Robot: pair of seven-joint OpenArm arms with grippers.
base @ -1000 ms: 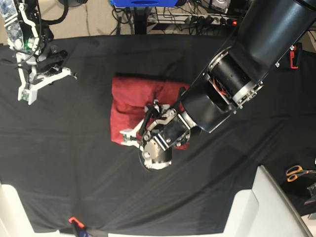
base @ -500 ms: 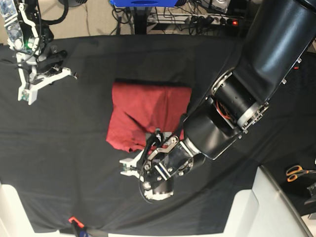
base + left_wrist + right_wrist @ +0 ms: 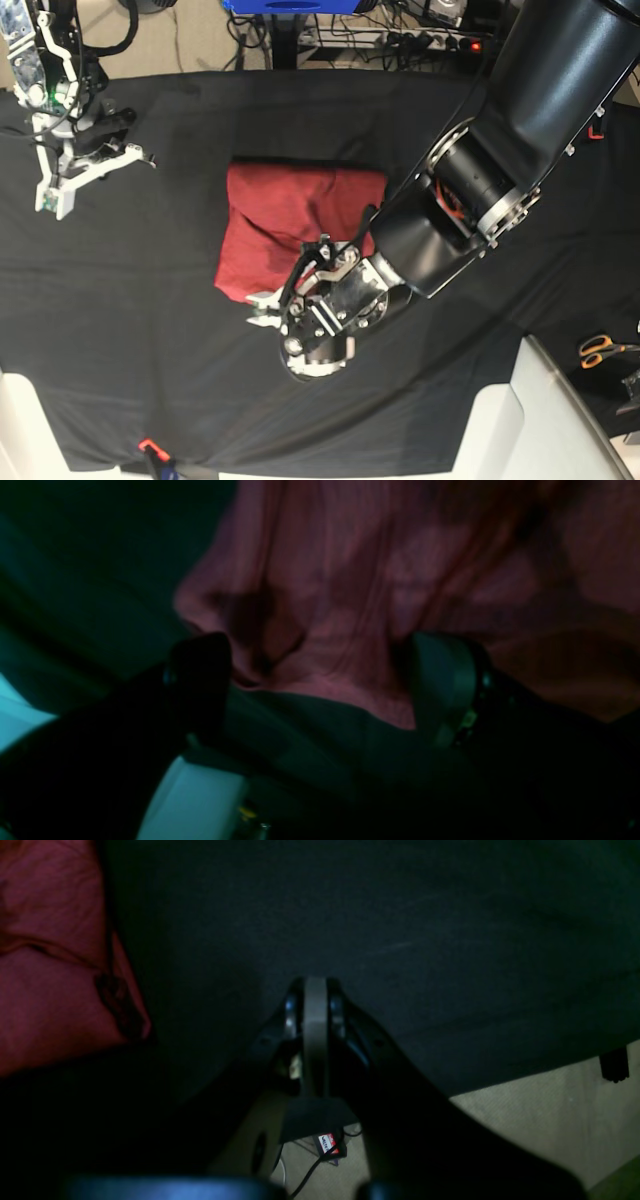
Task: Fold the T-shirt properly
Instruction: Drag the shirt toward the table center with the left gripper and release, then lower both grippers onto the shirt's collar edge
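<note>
The rust-red T-shirt (image 3: 290, 220) lies folded into a rough rectangle in the middle of the black cloth (image 3: 150, 320). My left gripper (image 3: 268, 310) stands open at the shirt's near edge. In the left wrist view its two dark fingers (image 3: 200, 670) straddle the wrinkled hem of the T-shirt (image 3: 360, 595), with nothing pinched between them. My right gripper (image 3: 48, 200) hangs shut over the cloth at the far left, well away from the shirt. In the right wrist view its pads (image 3: 315, 995) are pressed together and the T-shirt (image 3: 50, 990) shows at the left edge.
Orange-handled scissors (image 3: 600, 350) lie at the right edge. White table parts (image 3: 540, 420) stand along the front. A small red clamp (image 3: 150, 446) sits at the cloth's front edge. Cables and a power strip (image 3: 420, 40) run behind the table. Beige floor (image 3: 550, 1120) shows past the cloth's edge.
The left gripper drew back off the bunched shirt toward the front, then edged up to its near hem. The shirt now lies flatter and longer. The right arm barely moved.
</note>
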